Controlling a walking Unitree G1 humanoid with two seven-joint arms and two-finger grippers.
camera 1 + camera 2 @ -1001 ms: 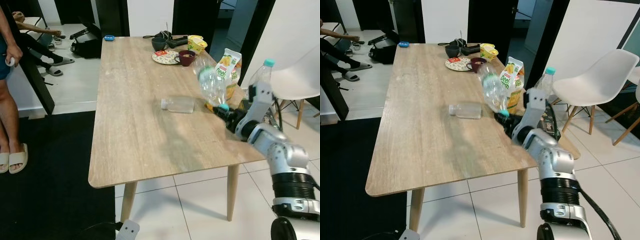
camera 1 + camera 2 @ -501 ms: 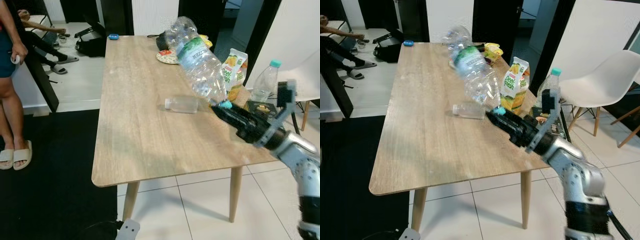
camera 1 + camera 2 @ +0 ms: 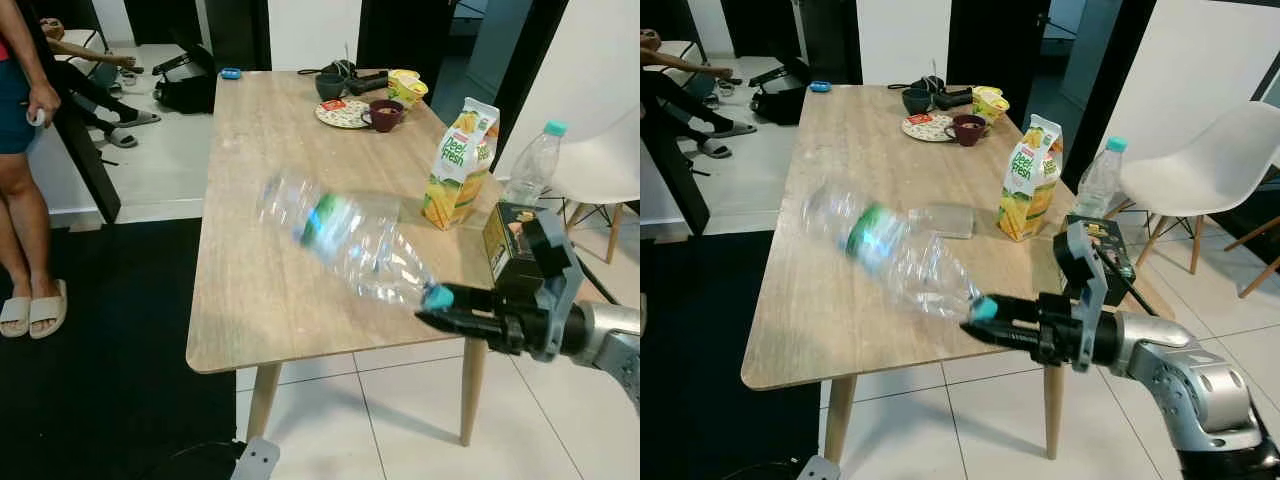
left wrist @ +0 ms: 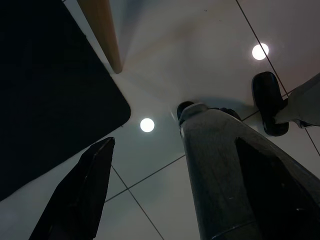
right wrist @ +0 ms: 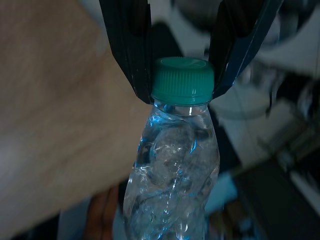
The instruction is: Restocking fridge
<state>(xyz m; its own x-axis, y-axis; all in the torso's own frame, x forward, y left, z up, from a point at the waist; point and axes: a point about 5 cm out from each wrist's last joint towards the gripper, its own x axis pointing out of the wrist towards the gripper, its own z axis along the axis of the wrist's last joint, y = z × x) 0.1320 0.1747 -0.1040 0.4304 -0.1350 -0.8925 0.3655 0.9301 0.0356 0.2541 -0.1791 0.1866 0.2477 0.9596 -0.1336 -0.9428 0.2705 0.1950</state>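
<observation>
1. The right gripper (image 3: 447, 307), at lower right of the left eye view, has its two black fingers (image 5: 126, 45) closed onto the green cap (image 5: 182, 80) of a clear plastic water bottle (image 3: 345, 242)
2. The bottle slants up and left from the gripper over the near edge of the wooden table (image 3: 260, 180), body blurred, its green label unreadable
3. At right centre an upright juice carton (image 3: 456, 163) reads "fresh"
4. The left gripper (image 4: 150, 200) hangs over the tiled floor, fingers spread, holding nothing

Held bottle (image 3: 350, 240) now swung lower.
</observation>
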